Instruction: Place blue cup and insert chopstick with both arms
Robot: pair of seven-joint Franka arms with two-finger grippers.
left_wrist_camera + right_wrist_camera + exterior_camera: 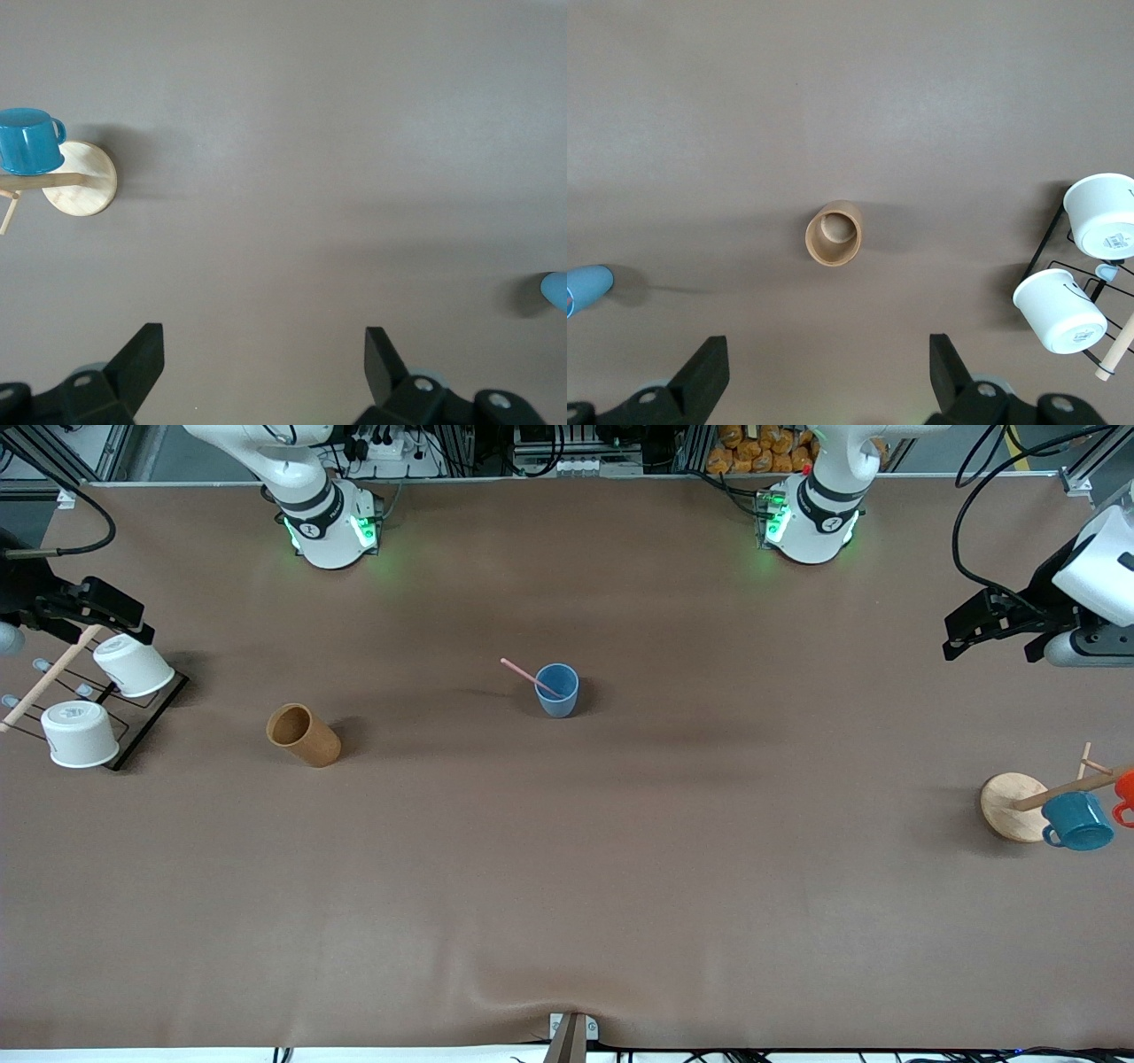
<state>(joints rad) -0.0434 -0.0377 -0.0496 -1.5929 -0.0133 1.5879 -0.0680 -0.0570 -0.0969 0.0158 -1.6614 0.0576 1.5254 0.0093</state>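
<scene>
Blue cup [557,691] upright mid-table, chopstick [530,677] leaning inside, tip out over the rim.

Looks finished: left gripper [261,367] up near the left arm's table edge, right gripper [824,372] near the right arm's edge, both jaws wide, empty, waiting clear.

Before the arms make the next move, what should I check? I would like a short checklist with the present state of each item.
1. Blue cup upright at mid-table: ok.
2. Chopstick in the cup, leaning on its rim: ok.
3. Left gripper open, over the table near the teal mug on its rack: ok.
4. Right gripper open, over the table's right-arm end by the white cups: ok.
5. Brown cup apart from the blue cup: ok.
6. Chopstick steady: cannot tell.
</scene>
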